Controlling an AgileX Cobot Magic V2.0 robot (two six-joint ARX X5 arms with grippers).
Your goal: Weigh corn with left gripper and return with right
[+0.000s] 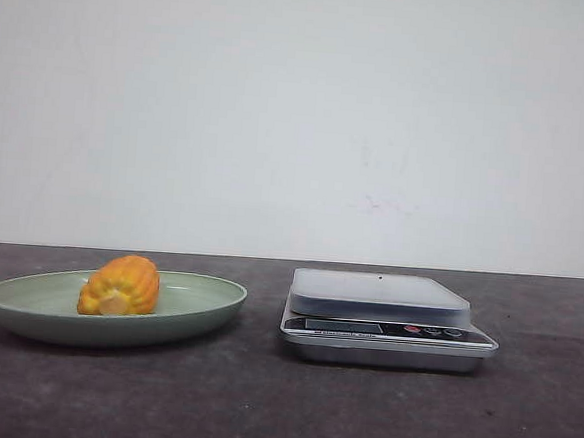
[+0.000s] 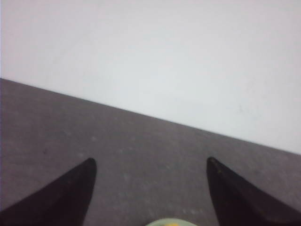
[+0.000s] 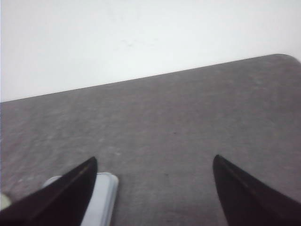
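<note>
The corn point(image 1: 120, 286), a stubby yellow-orange cob with a pale cut end, lies on a pale green plate point(image 1: 201, 308) at the left of the table. To its right stands a silver kitchen scale point(image 1: 381, 310) with a bare white platform. Neither arm shows in the front view. My left gripper point(image 2: 150, 162) is open above the dark table, with a sliver of the plate's rim point(image 2: 164, 222) and a bit of yellow at the picture's edge. My right gripper point(image 3: 155, 162) is open too, one finger overlapping a corner of the scale point(image 3: 104, 197).
The dark grey table point(image 1: 279, 409) runs back to a plain white wall point(image 1: 300, 109). The table's rounded far corner point(image 3: 287, 59) shows in the right wrist view.
</note>
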